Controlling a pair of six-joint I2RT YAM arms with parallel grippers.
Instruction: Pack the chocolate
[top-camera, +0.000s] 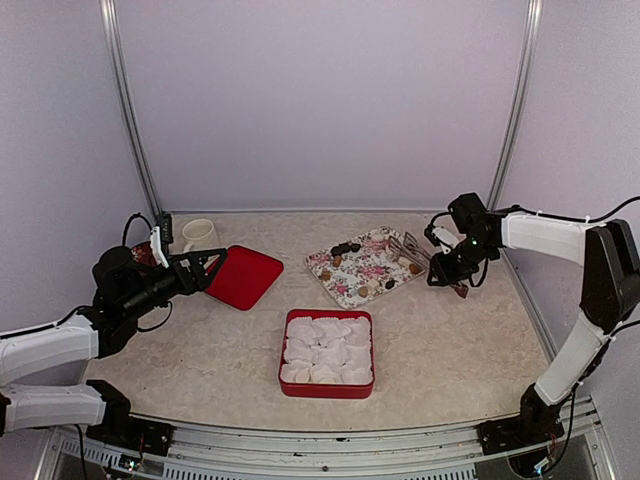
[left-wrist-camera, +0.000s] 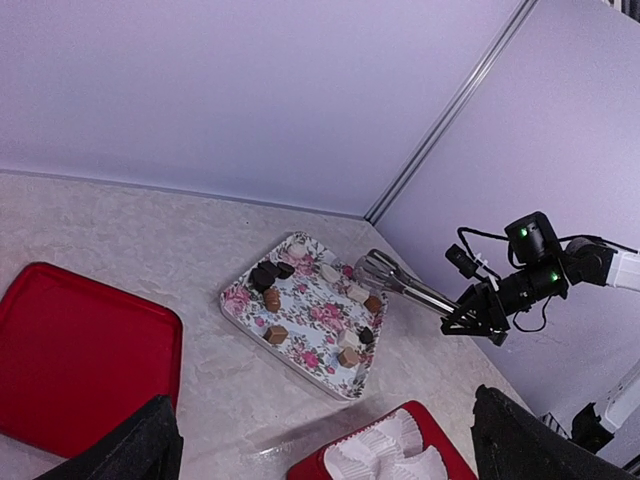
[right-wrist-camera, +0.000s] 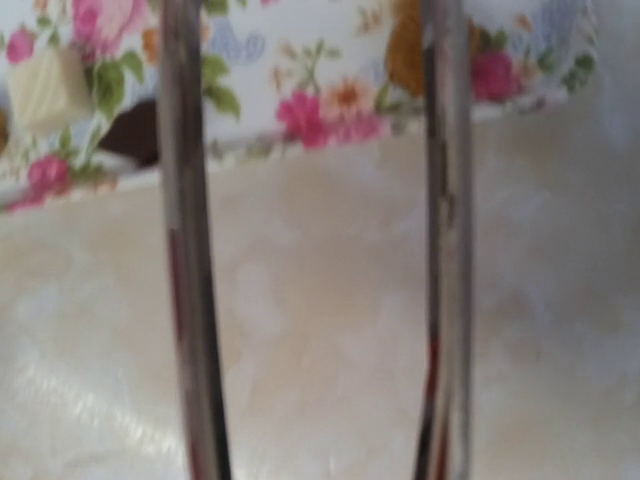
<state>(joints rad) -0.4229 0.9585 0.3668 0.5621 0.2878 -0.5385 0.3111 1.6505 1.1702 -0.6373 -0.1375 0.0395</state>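
Observation:
The chocolate (top-camera: 345, 247) lies as small dark, tan and pale pieces on a floral tray (top-camera: 372, 268) at the back right. My right gripper (top-camera: 446, 268) is shut on metal tongs (top-camera: 410, 248), whose tips reach over the tray's right edge. In the right wrist view the two tong arms (right-wrist-camera: 190, 250) stand apart above the table, reaching over the edge of the tray (right-wrist-camera: 330, 100) with its chocolate (right-wrist-camera: 45, 85). My left gripper (top-camera: 215, 268) is open and empty, hovering by the red lid (top-camera: 245, 276). The left wrist view shows the chocolate (left-wrist-camera: 272, 298), the tongs (left-wrist-camera: 400, 285) and the wide-spread fingers (left-wrist-camera: 150, 445).
A red box (top-camera: 327, 392) filled with white crinkled paper cups sits in the middle near the front. A white mug (top-camera: 198, 235) stands at the back left behind the lid. Enclosure walls and metal posts close off the back and sides.

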